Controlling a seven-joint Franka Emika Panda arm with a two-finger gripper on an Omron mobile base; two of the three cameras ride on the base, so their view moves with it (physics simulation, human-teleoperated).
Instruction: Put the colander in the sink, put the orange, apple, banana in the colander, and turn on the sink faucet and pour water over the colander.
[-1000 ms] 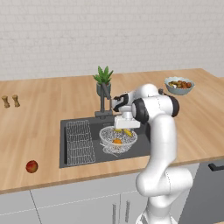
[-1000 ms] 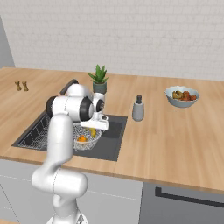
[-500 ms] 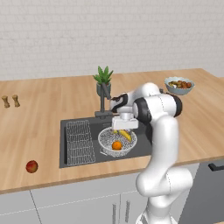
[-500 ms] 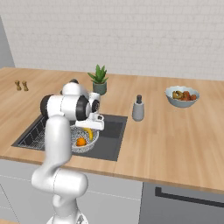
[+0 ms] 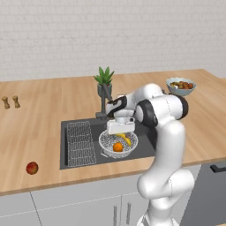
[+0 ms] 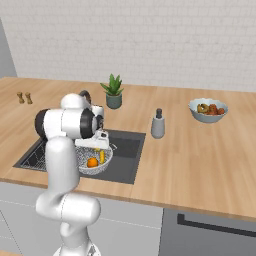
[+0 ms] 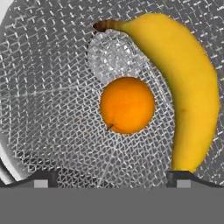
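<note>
Jaws spread wide, holding nothing, just above the colander (image 5: 118, 142) in the sink (image 5: 77, 159). Orange (image 7: 127, 105) and banana (image 7: 186, 92) lie inside it. Apple (image 5: 32, 168) on the surface, left of sink.

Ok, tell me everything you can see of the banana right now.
The banana is a slim, curved, smooth yellow fruit with a dark stem tip at one end. It lies on its side inside the wire-mesh colander, resting on the mesh and curving partly around the orange, close beside it; whether they touch I cannot tell. The colander sits in the sink. The open pincer hangs just above, not holding the banana. In the left base view it shows as a short yellow streak behind the orange.
</note>
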